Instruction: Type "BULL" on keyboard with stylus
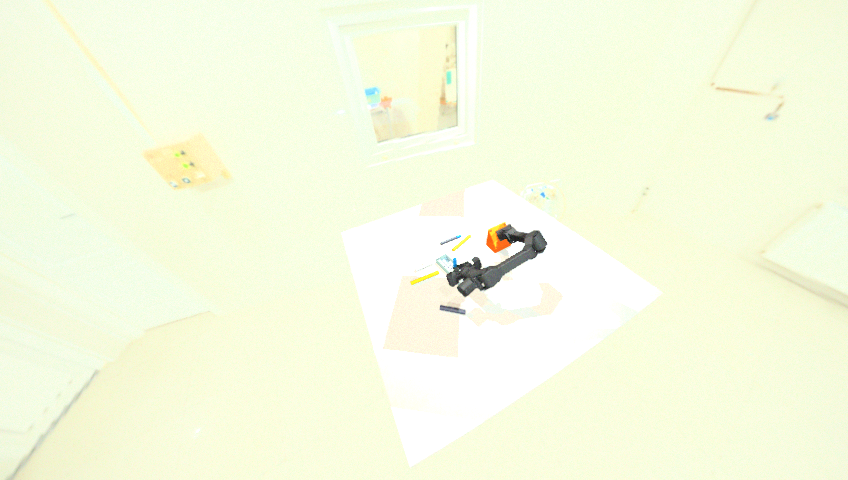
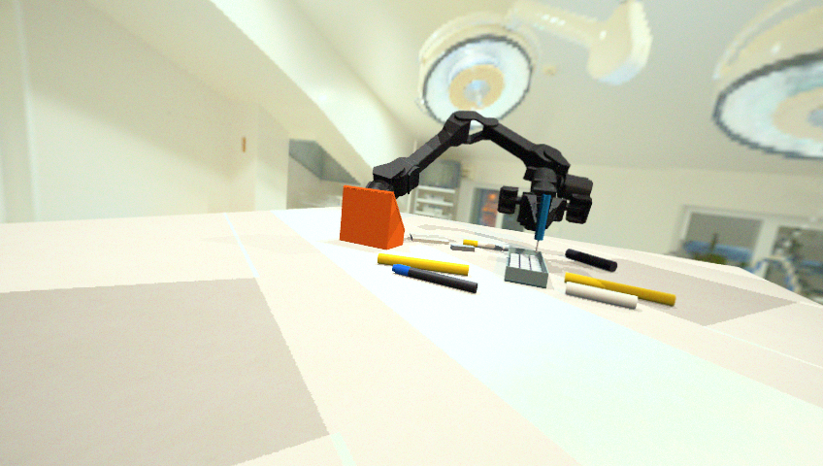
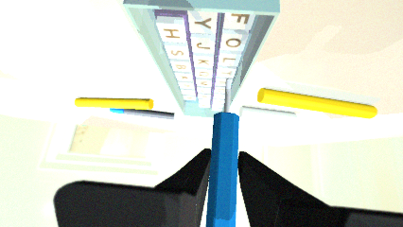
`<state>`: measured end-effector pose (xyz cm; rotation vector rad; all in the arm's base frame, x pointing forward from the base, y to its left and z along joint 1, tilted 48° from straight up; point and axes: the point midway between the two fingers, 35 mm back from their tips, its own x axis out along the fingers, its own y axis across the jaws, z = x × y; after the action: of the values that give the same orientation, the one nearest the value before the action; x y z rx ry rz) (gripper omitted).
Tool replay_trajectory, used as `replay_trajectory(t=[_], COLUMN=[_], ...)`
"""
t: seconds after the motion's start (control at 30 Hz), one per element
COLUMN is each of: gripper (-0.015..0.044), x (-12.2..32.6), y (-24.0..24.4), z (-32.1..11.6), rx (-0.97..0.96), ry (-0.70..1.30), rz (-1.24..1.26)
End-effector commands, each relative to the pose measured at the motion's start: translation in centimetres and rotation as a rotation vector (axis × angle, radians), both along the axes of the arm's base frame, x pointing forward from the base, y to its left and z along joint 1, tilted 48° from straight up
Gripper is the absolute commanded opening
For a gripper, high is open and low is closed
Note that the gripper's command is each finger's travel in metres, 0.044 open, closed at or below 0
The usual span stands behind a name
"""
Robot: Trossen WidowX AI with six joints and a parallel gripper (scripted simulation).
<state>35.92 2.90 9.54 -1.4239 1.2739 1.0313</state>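
Note:
The blue stylus (image 1: 454,262) (image 2: 542,221) (image 3: 224,180) stands nearly upright, its thin metal tip pointing down. My gripper (image 3: 223,156) is shut on it. The grey-green keyboard tray (image 2: 526,278) (image 3: 203,5) lies below, with three rows of white letter keys. In the wrist view the tip overlaps the right row, just past the L key (image 3: 229,61); the B key (image 3: 181,66) is in the left row. In the exterior view the tip is at the keyboard's far end, seemingly just above it. Contact with a key cannot be told. Some letters are too small to read.
An orange wedge block (image 1: 496,240) (image 2: 368,216) stands by the arm's base. A yellow stick (image 2: 422,263) (image 3: 113,103) and a blue-ended black pen (image 2: 442,279) lie on one side; another yellow stick (image 2: 641,290) (image 3: 317,102), a white stick (image 2: 600,294) and a black stick (image 1: 452,309) (image 2: 590,259) on the other.

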Motion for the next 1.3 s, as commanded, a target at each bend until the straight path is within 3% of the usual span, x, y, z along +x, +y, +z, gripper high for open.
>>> replay_trajectory(t=[0.0, 1.27], gripper=[0.0081, 0.0081], x=[0.0, 0.1], y=[0.0, 1.2], z=[-0.2, -1.3], rx=[-0.007, -0.006], ry=[-0.001, -0.001], rz=[-0.004, -0.004])
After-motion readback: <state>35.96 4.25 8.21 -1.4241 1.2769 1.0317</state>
